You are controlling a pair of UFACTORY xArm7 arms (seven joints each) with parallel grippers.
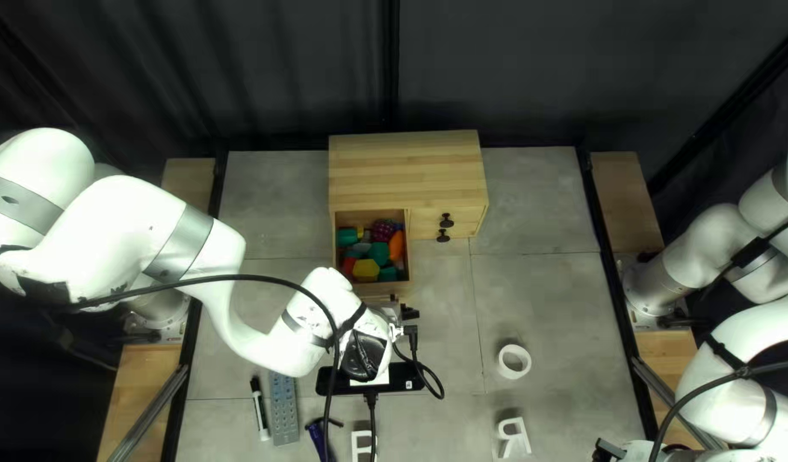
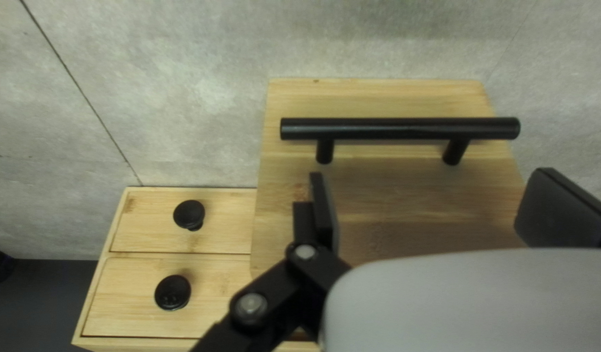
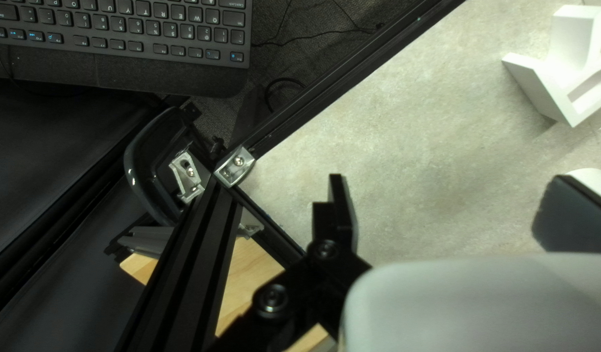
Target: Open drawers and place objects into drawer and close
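While the left drawer (image 1: 375, 288) of the wooden cabinet (image 1: 407, 158) stands open at the far side of the worktop (image 1: 539, 299), colourful toys (image 1: 365, 270) fill it, and here's my left gripper (image 1: 402, 313) at its near end, jaws spread wide, holding nothing, the black bar handle (image 2: 399, 128) just ahead! Over at the near right, my right gripper (image 1: 609, 449) is wide open and empty too. A white ring (image 1: 502, 367) lies right of centre, with a marker (image 1: 259, 409) and remote (image 1: 284, 409) near left.
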